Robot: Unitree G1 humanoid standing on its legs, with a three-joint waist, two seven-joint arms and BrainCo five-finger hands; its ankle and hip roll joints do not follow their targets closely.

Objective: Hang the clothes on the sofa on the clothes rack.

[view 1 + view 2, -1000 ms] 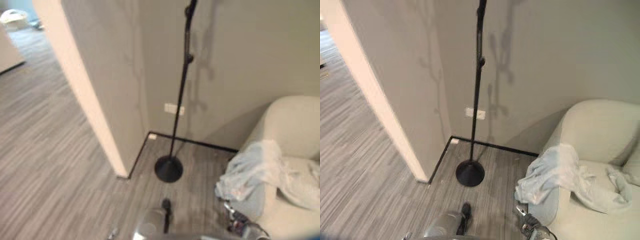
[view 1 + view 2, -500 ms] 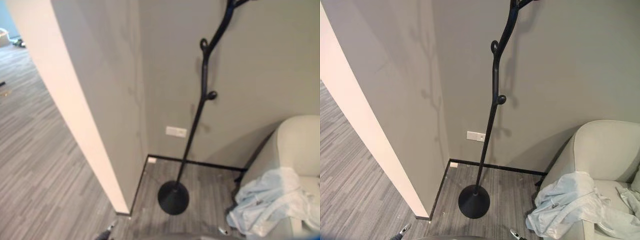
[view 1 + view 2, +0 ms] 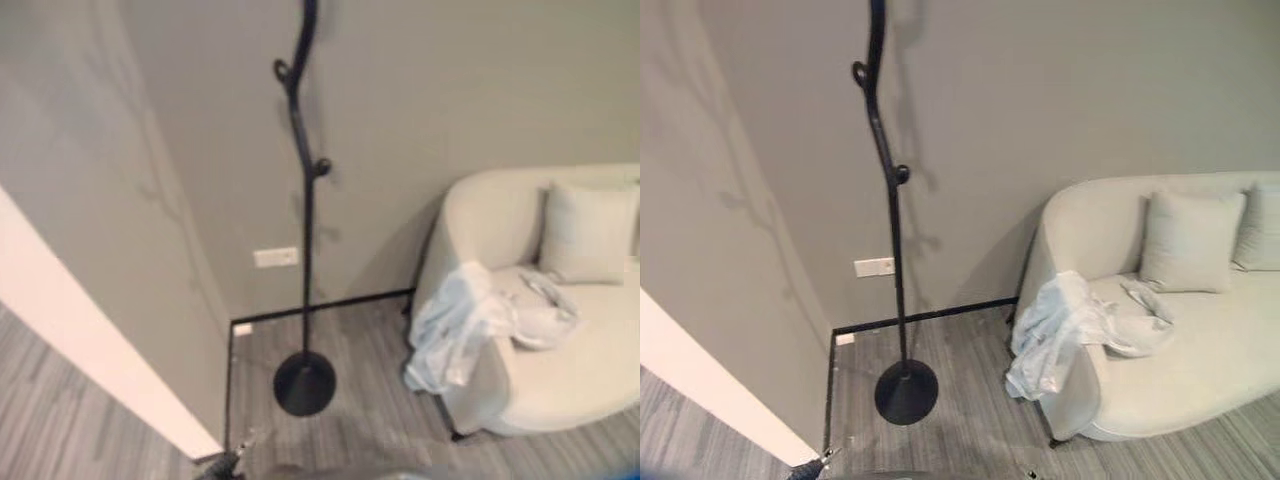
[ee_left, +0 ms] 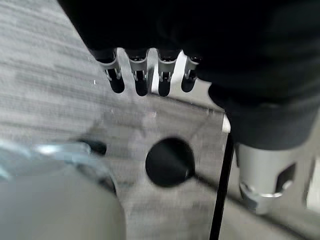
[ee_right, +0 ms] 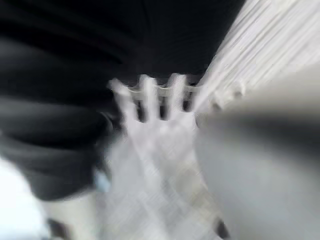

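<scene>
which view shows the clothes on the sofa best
The right eye view: the clothes lie whole over the sofa arm, hanging toward the floor, with room around them. The left eye view shows them too, nearer its right side. In the left wrist view I see just the rack base; the right wrist view is too blurred to tell.

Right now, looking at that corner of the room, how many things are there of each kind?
Clothes rack: 1
Sofa: 1
Cushions: 2, one in full, another cut off by the view's right edge
Pale garment over the sofa's arm: 1
Wall socket: 1
Robot hands: 2, left hand, right hand
Total: 8
</scene>
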